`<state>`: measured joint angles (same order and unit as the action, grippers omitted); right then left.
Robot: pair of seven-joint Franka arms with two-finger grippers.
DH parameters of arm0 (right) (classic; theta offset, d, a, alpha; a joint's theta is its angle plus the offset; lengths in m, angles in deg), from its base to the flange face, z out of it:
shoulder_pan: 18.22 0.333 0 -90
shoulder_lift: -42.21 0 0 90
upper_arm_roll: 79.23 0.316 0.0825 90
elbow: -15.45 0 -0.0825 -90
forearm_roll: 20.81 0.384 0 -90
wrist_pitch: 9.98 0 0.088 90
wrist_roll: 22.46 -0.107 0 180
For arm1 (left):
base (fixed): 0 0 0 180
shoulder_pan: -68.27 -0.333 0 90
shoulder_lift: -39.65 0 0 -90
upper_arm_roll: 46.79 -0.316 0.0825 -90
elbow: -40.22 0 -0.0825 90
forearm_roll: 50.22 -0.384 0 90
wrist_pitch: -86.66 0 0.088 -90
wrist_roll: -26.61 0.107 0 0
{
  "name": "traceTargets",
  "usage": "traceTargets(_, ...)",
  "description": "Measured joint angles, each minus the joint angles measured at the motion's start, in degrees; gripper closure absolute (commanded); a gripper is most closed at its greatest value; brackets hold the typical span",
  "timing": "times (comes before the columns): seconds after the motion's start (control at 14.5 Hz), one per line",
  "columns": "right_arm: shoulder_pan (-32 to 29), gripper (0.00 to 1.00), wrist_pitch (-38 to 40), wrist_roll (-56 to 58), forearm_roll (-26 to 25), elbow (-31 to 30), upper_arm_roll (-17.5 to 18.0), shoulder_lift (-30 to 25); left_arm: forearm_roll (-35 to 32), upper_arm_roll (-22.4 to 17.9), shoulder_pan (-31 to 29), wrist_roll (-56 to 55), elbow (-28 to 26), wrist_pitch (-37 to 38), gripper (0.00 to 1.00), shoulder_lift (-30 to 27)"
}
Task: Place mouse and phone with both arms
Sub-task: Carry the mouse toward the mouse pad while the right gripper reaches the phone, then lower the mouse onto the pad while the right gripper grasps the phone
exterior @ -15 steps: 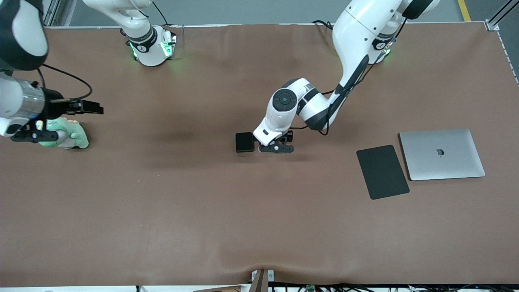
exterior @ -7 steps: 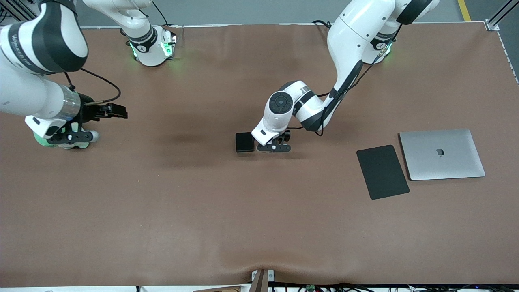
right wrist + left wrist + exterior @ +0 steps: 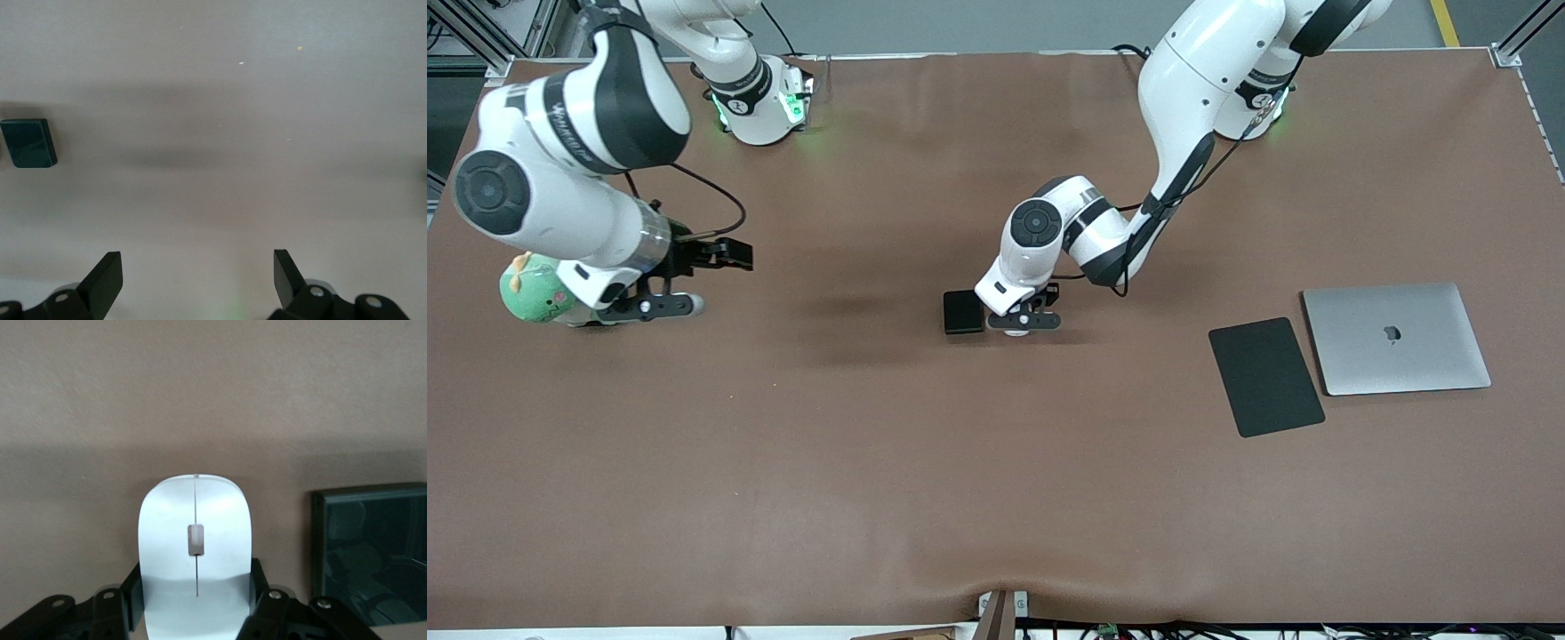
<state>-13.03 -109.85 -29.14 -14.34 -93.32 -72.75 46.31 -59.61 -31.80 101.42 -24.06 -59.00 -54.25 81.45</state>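
Left gripper [image 3: 193, 613] straddles the glossy white oval mouse [image 3: 194, 547] beside the small black phone [image 3: 963, 312] mid-table, apparently to lift it, whether clamped I cannot tell, while the right gripper [image 3: 198, 277] hangs spread over bare brown table [image 3: 871, 462] near a green plush toy [image 3: 532, 296].

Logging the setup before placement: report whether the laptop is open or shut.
Shut. The laptop lies flat on the table with its silver lid and logo facing up, no screen or keyboard showing, beside the black mouse pad.

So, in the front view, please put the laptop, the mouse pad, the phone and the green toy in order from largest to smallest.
1. laptop
2. mouse pad
3. green toy, though the right arm partly hides it
4. phone

The toy looks clearly larger than the phone, so their order is sure.
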Motion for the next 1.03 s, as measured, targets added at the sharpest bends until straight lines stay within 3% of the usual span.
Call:
traceTargets(0.21, 3.70, 0.00, -4.74, -3.79, 0.70, -2.20, 0.30, 0.01, -2.09, -0.50, -2.87, 1.09, 1.10, 4.79, 1.00, -2.28)
traceTargets(0.55, 9.45, 0.00, -13.22, -9.31, 0.99, -6.08, 1.25, 0.78, -2.23, -0.47, -12.57, 9.90, 1.90, 13.23, 1.00, -12.81)
traceTargets(0.83, 10.26, 0.00, -20.01, -15.70, 1.07, -6.82, 6.55, 4.40, -2.23, -0.46, -20.52, 18.85, 1.78, 20.53, 1.00, -19.76)
traceTargets(1.03, 10.41, 0.00, -23.59, -17.44, 1.07, -6.89, 8.64, 7.57, -2.23, -0.45, -26.16, 23.83, 1.53, 24.17, 1.00, -22.67)
